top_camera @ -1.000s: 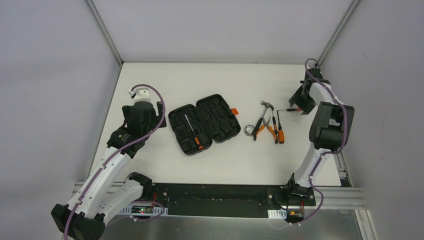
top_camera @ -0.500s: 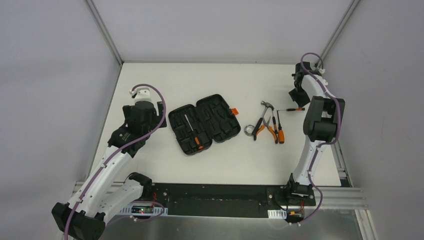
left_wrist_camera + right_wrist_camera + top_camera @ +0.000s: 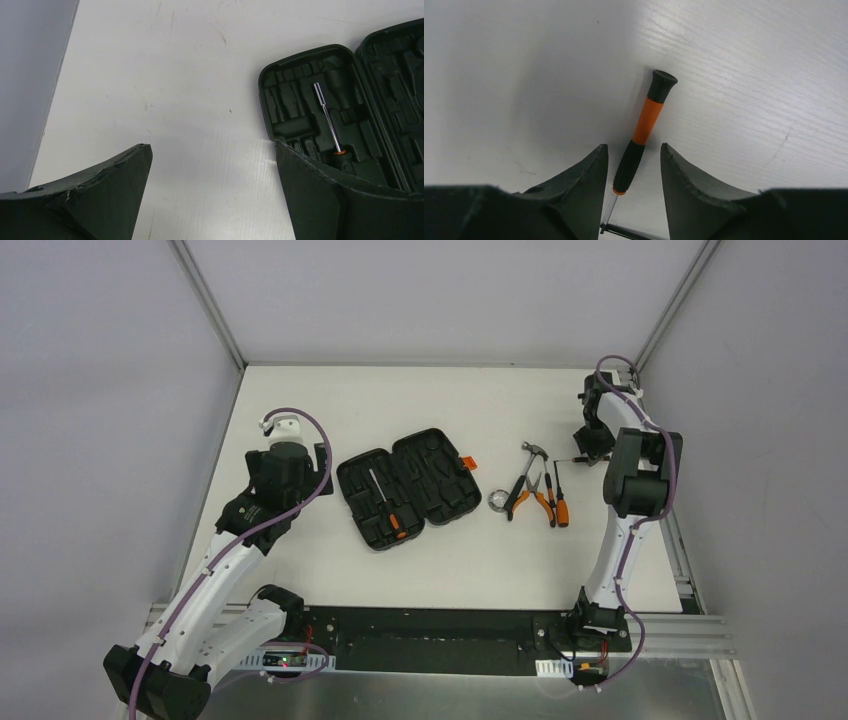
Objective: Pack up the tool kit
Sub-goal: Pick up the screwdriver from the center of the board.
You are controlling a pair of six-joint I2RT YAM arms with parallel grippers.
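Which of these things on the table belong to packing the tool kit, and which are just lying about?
Part of the job: open black case; nut driver inside it; hammer; pliers; loose screwdriver; small screwdriver at the right hand.

Just lying about: nothing sure; a silvery round thing by the pliers is too small to tell.

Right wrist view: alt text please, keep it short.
A small precision screwdriver with an orange-and-black handle lies on the white table, its black grip between the right arm's two dark jaws, which stand apart with a narrow gap on each side. Its end cap points away from the camera.
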